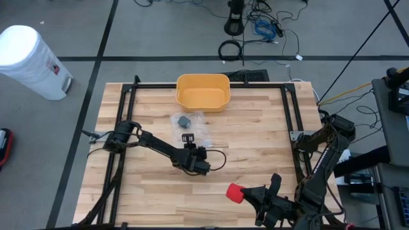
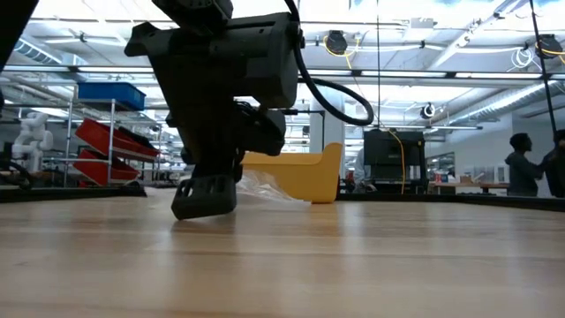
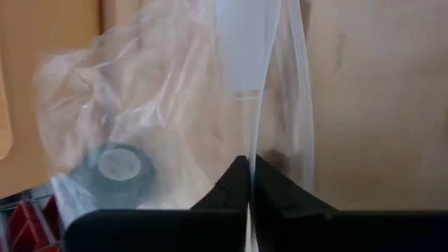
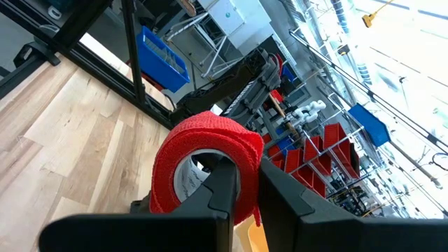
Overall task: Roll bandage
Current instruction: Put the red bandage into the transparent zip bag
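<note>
Presently near edge, right corner: right gripper (image 1: 246, 193) clamps red bandage roll (image 1: 235, 192), loose wrap could unwind | mid-table: left gripper (image 3: 249, 183) pinched shut on clear bag (image 3: 175, 91) (thin film, may slip), grey roll (image 3: 114, 168) inside could drop out | far edge: yellow bin (image 1: 202, 91), untouched.

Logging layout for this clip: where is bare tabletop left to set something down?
Bare wood lies along the table between the left gripper and the right gripper holding the red bandage roll, and at the near left corner. Crowded: the middle back, where the plastic bag with a grey roll sits before the yellow bin.
</note>
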Robot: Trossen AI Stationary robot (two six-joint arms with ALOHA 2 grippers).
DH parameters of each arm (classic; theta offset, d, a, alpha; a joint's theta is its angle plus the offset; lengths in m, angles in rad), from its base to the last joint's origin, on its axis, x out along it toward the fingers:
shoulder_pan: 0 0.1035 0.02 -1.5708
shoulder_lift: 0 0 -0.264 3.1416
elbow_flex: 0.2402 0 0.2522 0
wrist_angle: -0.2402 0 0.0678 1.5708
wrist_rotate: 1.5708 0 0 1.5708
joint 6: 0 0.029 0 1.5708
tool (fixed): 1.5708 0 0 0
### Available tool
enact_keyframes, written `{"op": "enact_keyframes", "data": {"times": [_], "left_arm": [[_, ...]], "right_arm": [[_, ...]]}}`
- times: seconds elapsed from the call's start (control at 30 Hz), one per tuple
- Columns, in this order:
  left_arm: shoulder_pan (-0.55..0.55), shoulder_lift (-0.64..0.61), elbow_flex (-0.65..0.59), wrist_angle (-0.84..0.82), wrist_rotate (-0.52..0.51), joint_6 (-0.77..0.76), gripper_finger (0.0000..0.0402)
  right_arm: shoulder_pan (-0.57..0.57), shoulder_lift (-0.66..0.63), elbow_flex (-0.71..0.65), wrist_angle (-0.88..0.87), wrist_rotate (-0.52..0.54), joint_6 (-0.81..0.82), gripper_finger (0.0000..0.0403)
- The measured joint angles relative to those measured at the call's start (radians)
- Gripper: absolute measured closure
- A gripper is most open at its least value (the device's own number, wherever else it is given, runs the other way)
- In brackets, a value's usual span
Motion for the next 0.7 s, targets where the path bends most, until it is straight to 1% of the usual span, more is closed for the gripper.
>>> {"op": "enact_keyframes", "data": {"times": [0.13, 0.27, 0.4, 0.53, 0.6, 0.7], "left_arm": [[-0.005, -0.004, 0.005, -0.021, -0.023, -0.004, 0.0398], [-0.028, -0.027, 0.037, -0.065, -0.026, -0.03, 0.0399], [-0.058, -0.09, 0.056, -0.079, -0.034, -0.076, 0.04], [-0.087, -0.184, 0.064, -0.069, -0.045, -0.084, 0.04], [-0.099, -0.23, 0.064, -0.07, -0.051, -0.105, 0.0401], [-0.11, -0.295, 0.064, -0.067, -0.068, -0.117, 0.0401]], "right_arm": [[0.0, 0.0, 0.0, 0.0, 0.0, -0.001, 0.0364], [0.0, 0.0, 0.0, 0.0, 0.0, 0.001, 0.0364], [0.0, 0.0, 0.0, 0.0, 0.0, 0.025, 0.0364], [0.0, 0.0, 0.0, -0.002, -0.012, 0.055, 0.0364], [0.0, 0.0, 0.0, -0.008, -0.049, 0.065, 0.0364], [-0.004, 0.0, 0.0, -0.009, -0.158, 0.067, 0.0364]]}}
